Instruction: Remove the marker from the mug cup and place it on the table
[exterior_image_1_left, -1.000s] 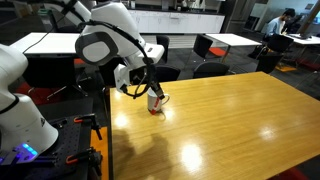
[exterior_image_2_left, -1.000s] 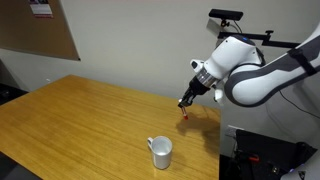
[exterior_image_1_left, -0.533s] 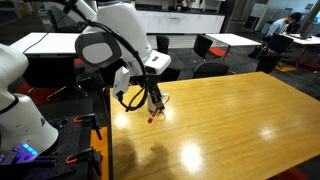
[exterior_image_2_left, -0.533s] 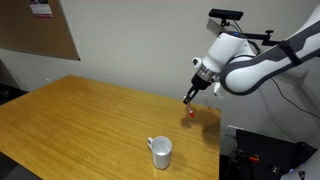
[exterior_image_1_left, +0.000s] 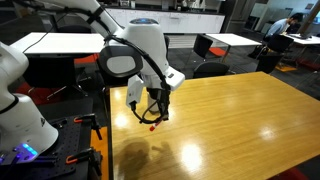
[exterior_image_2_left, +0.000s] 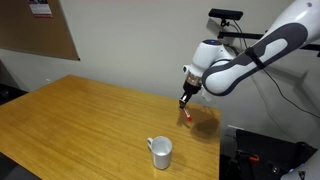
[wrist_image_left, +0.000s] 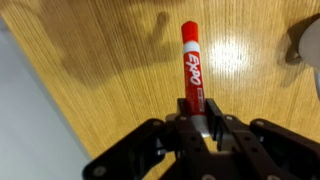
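Pincer (wrist_image_left: 200, 120) gripping red marker (wrist_image_left: 191, 55), labelled EXPO

— Where is the marker (wrist_image_left: 191, 65)?
— Out of the mug (exterior_image_2_left: 161, 152) and well apart from it, beyond it in an exterior view. It is red with white "EXPO" lettering along its barrel. The gripper (wrist_image_left: 197, 112) clamps one end, and it slants with its free end well above the table (exterior_image_2_left: 80, 120). It doesn't touch.
— And the mug?
— White, standing upright on the glossy honey-coloured wood, with its loop handle on the side turned away from the marker.
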